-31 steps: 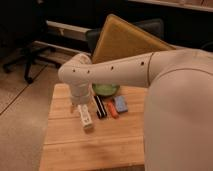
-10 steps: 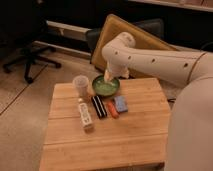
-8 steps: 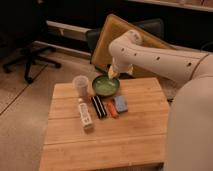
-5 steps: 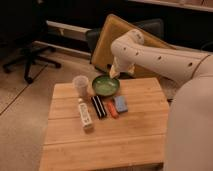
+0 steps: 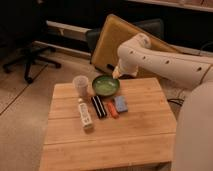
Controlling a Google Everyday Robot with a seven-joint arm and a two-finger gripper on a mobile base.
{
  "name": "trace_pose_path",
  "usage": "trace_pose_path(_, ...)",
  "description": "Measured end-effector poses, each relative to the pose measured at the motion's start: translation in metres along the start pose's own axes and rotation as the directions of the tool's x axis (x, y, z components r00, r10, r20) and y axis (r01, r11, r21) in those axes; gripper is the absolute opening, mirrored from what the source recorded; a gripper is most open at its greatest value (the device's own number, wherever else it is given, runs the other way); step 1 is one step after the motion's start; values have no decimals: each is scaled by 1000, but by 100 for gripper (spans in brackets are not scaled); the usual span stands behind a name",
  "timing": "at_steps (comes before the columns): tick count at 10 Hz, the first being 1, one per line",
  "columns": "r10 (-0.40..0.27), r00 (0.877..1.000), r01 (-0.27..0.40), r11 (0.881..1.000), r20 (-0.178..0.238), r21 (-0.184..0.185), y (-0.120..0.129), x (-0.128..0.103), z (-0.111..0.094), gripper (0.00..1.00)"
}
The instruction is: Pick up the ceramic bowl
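Hovering just right of bowl (image 5: 105,86), gripper (image 5: 116,74) is seen drawn back from above it; it is part open. Bowl left on table (image 5: 110,137), upper centre; pickup not achieved.

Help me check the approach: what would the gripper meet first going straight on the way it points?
Probably the far rim of the round green glazed ceramic bowl. The gripper hangs just behind it, pointing down, but depth is unclear.

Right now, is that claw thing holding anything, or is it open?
Gripper: at the far right rim of the ceramic bowl; it is part open and not gripping the bowl.
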Motion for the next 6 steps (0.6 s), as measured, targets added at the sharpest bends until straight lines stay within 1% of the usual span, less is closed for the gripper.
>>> trace_pose_path(2, -24, 999, 23, 999, -27, -49, -1, 8, 34, 65)
trace_pose_path(3, -52, 998, 49, 995, -42, -86, 5, 10, 54, 65)
trace_pose_path(5, -100, 994, 92, 988, -51, -127, 11, 3, 76, 65)
trace_pose_path(6, -141, 989, 131, 979, -54, -158, 16, -8, 93, 65)
